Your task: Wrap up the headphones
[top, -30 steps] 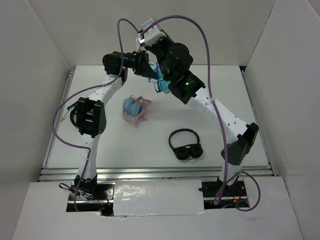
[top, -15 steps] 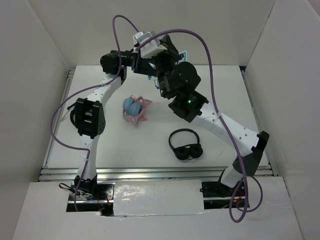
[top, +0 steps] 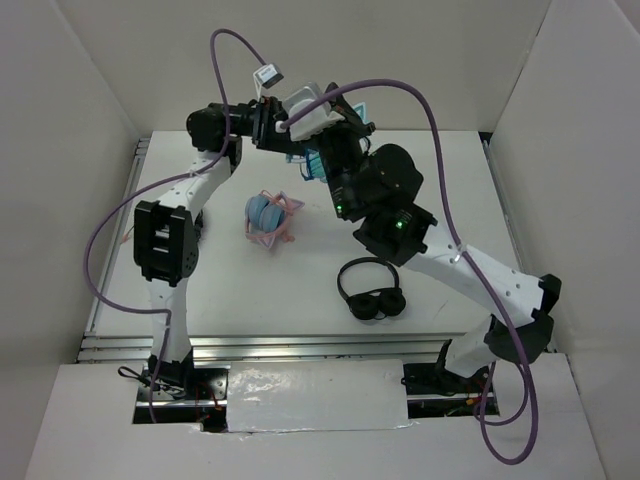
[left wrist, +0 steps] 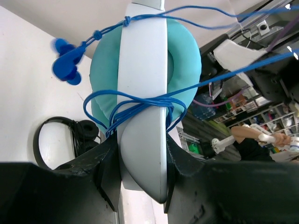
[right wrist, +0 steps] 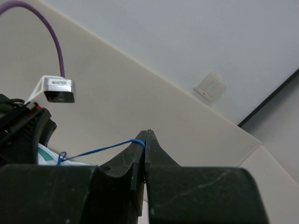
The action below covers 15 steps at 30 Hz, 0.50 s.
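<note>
The left gripper (left wrist: pixel 142 161) is clamping the headphones (left wrist: pixel 184 56) by their rigid band (left wrist: pixel 142 70). The right gripper (right wrist: pixel 145 140) is pinching the limp, probably slippery cable (right wrist: pixel 100 149).

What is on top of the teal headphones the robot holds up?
A blue cable loops across the teal headphones, its earbuds dangling beside them. The left gripper covers their lower end, hiding whatever lies there.
</note>
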Available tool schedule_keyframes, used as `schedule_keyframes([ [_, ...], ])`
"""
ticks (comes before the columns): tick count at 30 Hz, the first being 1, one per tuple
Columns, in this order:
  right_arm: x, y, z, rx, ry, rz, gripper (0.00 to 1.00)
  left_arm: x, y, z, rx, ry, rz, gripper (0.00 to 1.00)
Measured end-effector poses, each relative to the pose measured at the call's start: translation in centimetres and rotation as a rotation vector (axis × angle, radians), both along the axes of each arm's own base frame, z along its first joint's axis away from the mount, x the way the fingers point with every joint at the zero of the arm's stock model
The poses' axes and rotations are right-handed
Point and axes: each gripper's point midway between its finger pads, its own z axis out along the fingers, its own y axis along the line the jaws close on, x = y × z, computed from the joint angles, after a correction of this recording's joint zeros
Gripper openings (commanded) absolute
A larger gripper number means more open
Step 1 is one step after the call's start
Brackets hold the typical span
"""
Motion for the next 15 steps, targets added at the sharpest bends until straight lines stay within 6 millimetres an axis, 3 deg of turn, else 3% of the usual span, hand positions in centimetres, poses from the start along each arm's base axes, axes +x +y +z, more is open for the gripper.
schedule_keyframes([
  [5,-1.9,-2.0,0.8,0.063,-0.010,0.035,0.00,-2.2,1.1,1.6,0.009,-0.055,0.012,0.00],
  [10,-4.9,-2.7,3.0,0.140,-0.023,0.119,0.00,-4.6,1.6,4.7,-0.006,-0.138,0.026,0.00],
  [15,-7.0,-3.3,4.2,0.166,-0.034,0.174,0.00,-5.1,1.6,7.0,-0.021,-0.198,0.090,0.00],
])
